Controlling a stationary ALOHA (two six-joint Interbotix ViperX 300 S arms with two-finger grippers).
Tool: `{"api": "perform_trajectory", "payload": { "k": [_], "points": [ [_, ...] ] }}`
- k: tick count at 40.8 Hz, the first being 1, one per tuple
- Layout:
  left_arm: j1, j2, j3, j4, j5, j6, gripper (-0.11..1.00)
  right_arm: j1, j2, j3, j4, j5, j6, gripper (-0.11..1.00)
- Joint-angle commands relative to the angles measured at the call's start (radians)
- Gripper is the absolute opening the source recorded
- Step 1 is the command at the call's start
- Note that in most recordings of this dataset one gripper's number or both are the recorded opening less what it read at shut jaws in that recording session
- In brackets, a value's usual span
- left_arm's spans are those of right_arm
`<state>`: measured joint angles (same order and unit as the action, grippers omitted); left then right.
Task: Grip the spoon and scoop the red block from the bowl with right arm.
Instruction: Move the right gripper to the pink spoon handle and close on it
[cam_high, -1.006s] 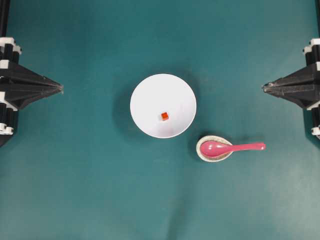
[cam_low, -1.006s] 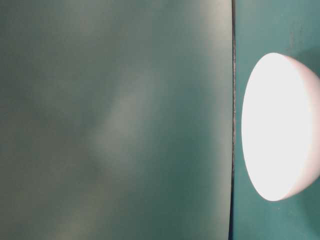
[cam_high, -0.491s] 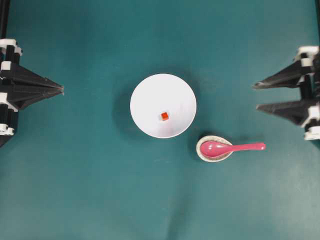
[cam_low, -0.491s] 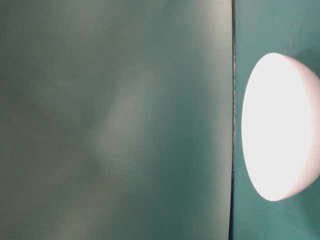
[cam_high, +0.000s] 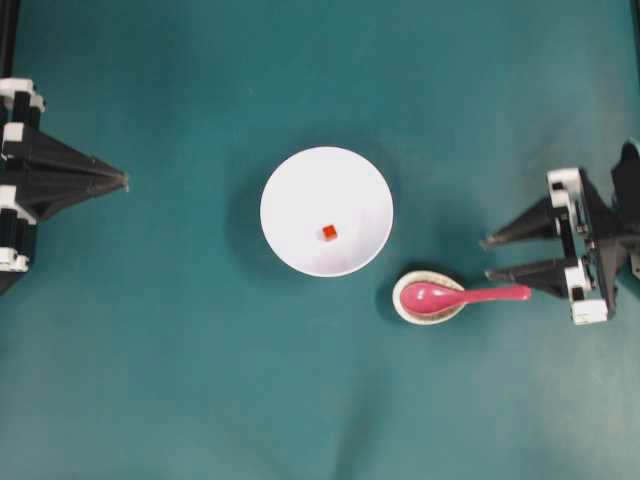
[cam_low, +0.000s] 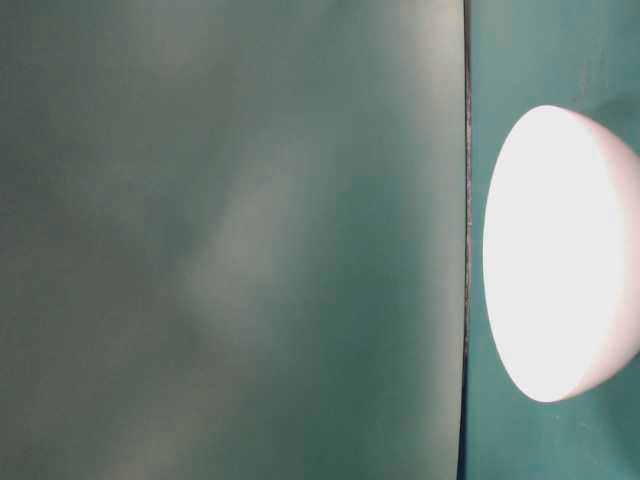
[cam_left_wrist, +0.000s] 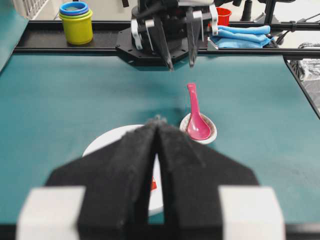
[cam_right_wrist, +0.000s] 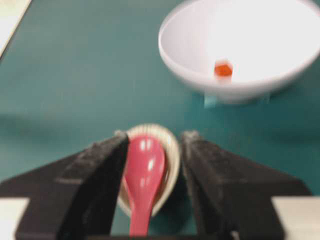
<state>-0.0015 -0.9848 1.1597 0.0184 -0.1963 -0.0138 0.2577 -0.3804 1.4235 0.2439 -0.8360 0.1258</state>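
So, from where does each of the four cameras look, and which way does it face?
Overhead: looks straight down on bowl, spoon, shut left gripper, open right gripper.
Table-level: turned sideways, close to the bowl's outer wall; no robot part.
Left wrist: looks over its shut fingers toward the right arm.
Right wrist: looks between open fingers at spoon and red block.
All share the bowl.

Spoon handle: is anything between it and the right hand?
Nothing visible. The right hand is open, and only open air separates it from the spoon, whose scoop rests in a small dish.
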Motion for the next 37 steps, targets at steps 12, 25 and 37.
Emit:
{"api": "perform_trajectory", "payload": {
  "k": [12, 25, 37],
  "points": [
    [-0.003, 0.009, -0.025, 0.003, -0.005, 0.002, 0.0, 0.325, 0.313, -0.005, 0.354, -0.219, 0.003, 0.52],
    [-0.002, 0.012, -0.023, 0.002, -0.005, 0.002, 0.0, 0.367, 0.402, -0.018, 0.394, -0.227, 0.002, 0.52],
    [-0.002, 0.014, -0.023, 0.003, -0.005, 0.002, 0.0, 0.367, 0.403, -0.02, 0.394, -0.227, 0.0, 0.52]
  ]
}}
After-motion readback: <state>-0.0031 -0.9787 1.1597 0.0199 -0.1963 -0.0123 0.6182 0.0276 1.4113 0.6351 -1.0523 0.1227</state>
